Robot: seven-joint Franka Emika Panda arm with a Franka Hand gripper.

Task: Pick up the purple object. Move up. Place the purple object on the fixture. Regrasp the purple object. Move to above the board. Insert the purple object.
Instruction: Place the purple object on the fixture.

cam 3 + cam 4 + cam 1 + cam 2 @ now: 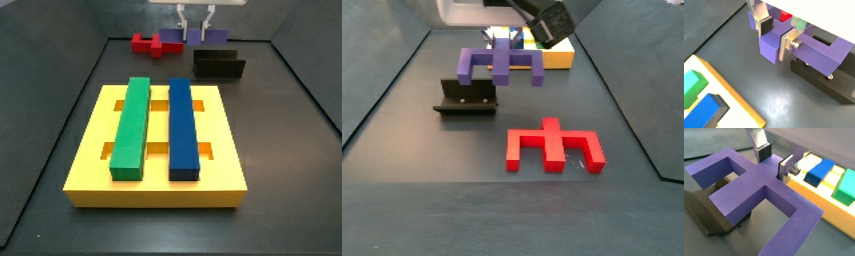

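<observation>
**Gripper astride the purple ridge, holding it**

Gripper (775, 34) holds the purple object (817, 52), one silver finger (785, 167) on each side of the raised central ridge. Jaws stand narrow, closed on the ridge. In both wrist views the pads sit against the purple faces.

Purple object (500, 62) is held in the gripper, lifted well above the dark floor, legs spread outward.

Fixture (465, 96) sits just beside the purple piece, apart from it in a side view; a wrist view shows it (824, 80) right next to the purple block.

Red piece (552, 145) is well away from the gripper, past the fixture.

Board (158, 146) carries the green bar (130, 123) and blue bar (183, 126) side by side, well apart from the gripper.
</observation>
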